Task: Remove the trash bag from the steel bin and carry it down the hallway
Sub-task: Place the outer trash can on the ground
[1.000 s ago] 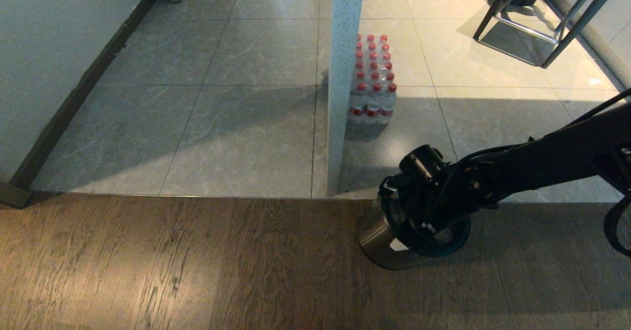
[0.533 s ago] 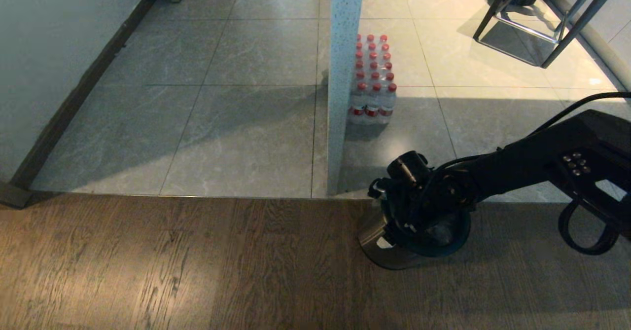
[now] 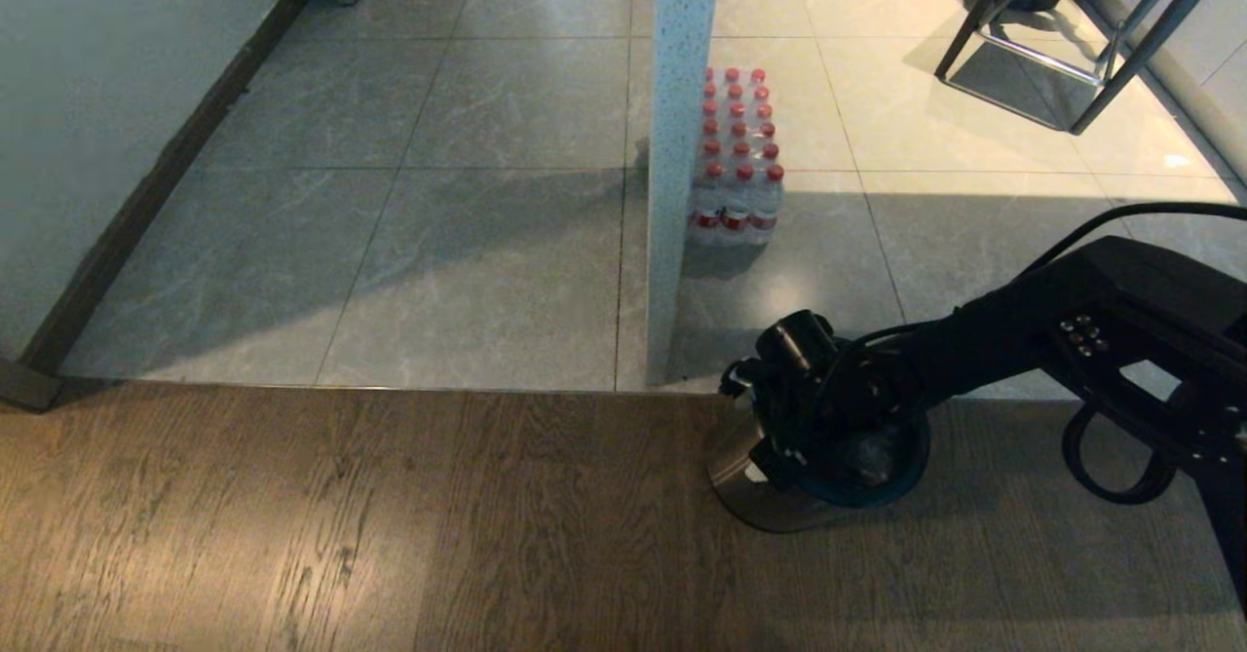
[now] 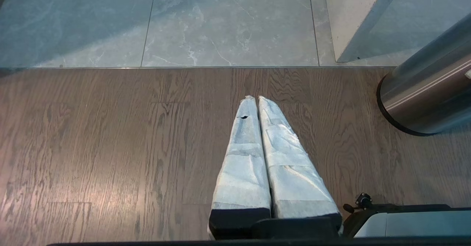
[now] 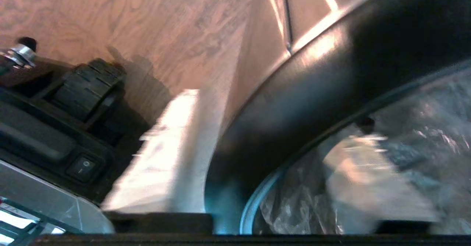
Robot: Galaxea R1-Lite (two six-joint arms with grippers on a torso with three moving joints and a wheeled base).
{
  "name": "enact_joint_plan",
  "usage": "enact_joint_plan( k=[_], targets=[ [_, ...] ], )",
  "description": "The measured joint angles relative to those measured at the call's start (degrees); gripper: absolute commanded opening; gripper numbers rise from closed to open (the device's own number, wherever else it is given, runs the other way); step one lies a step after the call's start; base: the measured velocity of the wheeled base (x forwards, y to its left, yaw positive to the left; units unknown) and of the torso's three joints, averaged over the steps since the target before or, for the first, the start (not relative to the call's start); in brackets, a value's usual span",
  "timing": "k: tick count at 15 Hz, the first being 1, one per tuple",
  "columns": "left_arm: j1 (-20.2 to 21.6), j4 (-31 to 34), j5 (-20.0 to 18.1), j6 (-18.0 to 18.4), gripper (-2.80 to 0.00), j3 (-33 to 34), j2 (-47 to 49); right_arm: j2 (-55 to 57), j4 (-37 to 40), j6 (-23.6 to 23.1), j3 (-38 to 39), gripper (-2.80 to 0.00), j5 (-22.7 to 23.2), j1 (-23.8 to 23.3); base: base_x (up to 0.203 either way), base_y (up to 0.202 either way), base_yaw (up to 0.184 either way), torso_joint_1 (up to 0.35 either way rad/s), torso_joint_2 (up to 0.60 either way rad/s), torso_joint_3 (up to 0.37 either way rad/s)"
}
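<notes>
Left tool (image 4: 257,100) parked above wood floor, pads pressed together, empty. Right tool (image 5: 272,135) astride steel bin (image 3: 745,462) rim: one finger outside, one inside against trash bag (image 5: 368,172); grip state unclear. Bag looks thin, light, slippery, tearable; take bunched film at rim.

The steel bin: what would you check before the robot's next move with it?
1. Small round brushed-steel bin upright on the brown wood-plank floor: ok.
2. Crinkled clear plastic trash bag inside the bin, under its black rim: ok.
3. Right end effector at the bin's mouth: ok.
4. Firm hold on the bag: cannot tell.
5. Shrink-wrapped pack of red-capped bottles apart from the bin, on the grey tiles beside the white speckled pillar: ok.
6. Left end effector shut, over the wood floor, not touching the bin: ok.
</notes>
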Motion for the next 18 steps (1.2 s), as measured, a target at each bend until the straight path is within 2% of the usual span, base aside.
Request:
enact_joint_plan(
  k=[7,13,18],
  targets=[
    [0.00,0.00,0.00,0.03,-2.80,0.00,0.00,-2.77,-0.37,-0.11,2.43,-2.80,-0.20,-0.20,0.000,0.000,0.000,0.000,0.00,0.000],
    [0.00,-0.01,0.00,0.02,-2.80,0.00,0.00,-9.54,-1.86,-0.25,5.90,-2.80,0.06,-0.44,0.000,0.000,0.000,0.000,0.00,0.000],
    [0.00,0.00,0.00,0.01,-2.80,0.00,0.00,-17.44,-4.88,-0.66,12.89,-2.80,0.43,-0.46,0.000,0.000,0.000,0.000,0.00,0.000]
  ],
)
